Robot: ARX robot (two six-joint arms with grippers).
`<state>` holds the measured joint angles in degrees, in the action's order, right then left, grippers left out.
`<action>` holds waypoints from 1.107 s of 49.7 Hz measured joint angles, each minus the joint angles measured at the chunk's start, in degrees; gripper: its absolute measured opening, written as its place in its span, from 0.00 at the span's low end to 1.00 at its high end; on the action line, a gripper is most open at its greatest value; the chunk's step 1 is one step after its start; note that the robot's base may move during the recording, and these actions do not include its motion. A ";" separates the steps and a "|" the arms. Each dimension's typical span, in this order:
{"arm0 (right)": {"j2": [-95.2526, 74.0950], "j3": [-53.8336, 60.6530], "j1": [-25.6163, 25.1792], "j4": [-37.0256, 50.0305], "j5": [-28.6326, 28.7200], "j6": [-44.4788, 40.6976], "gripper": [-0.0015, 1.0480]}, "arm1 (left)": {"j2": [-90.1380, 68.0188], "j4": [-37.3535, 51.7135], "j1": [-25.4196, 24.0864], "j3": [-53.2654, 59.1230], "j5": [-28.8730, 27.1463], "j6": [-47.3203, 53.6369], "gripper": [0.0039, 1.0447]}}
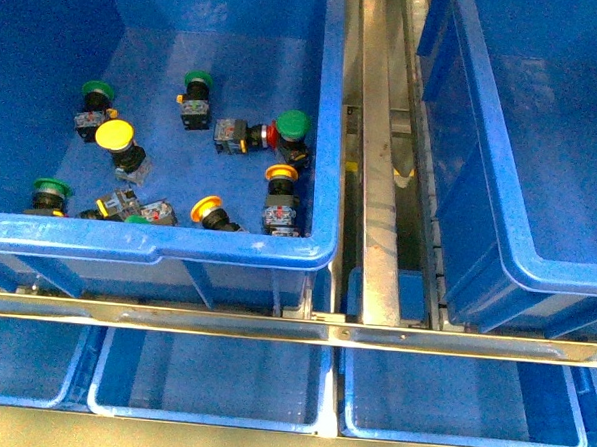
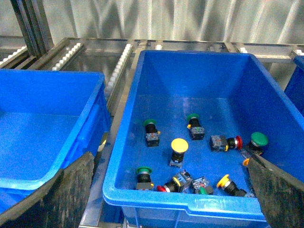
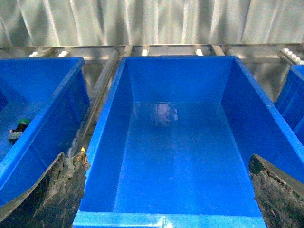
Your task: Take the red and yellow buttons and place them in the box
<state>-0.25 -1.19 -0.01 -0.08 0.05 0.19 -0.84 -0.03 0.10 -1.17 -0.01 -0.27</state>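
Observation:
Several push buttons lie in a deep blue bin (image 1: 277, 250) on the left. Among them are a yellow button (image 1: 114, 134), two yellow-orange ones (image 1: 281, 173) (image 1: 207, 211) and a red button (image 1: 268, 135) on its side. The left wrist view shows the yellow (image 2: 179, 145), the red (image 2: 236, 142), a yellow-orange (image 2: 224, 181) and a second red one (image 2: 161, 188). My left gripper (image 2: 170, 161) is open above this bin's near end and holds nothing. The empty box (image 1: 518, 245) stands to the right. My right gripper (image 3: 158, 159) is open above the box (image 3: 102, 142).
Green-capped buttons (image 1: 294, 125) (image 1: 97, 93) (image 1: 197, 80) lie mixed in with the others. A metal rail (image 1: 380, 188) runs between the two bins. Shallow blue trays (image 1: 210, 379) (image 1: 459, 402) sit below a metal bar (image 1: 273, 327). Another empty blue bin (image 2: 42, 128) stands beside the button bin.

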 joint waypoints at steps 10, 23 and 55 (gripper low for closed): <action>-0.02 0.00 0.00 0.00 -0.02 0.00 0.94 | -23.19 -11.02 2.23 -11.76 13.18 -3.65 0.93; 0.00 0.00 0.00 0.00 -0.02 0.00 0.94 | -62.95 7.15 8.17 -31.69 8.70 -7.28 0.93; 0.00 0.00 0.00 0.00 -0.04 0.00 0.94 | -108.37 14.71 9.75 -54.10 -6.56 -6.25 0.93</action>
<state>-0.25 -1.19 -0.01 -0.08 0.01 0.19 -109.21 14.68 9.85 -55.27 -6.57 -6.52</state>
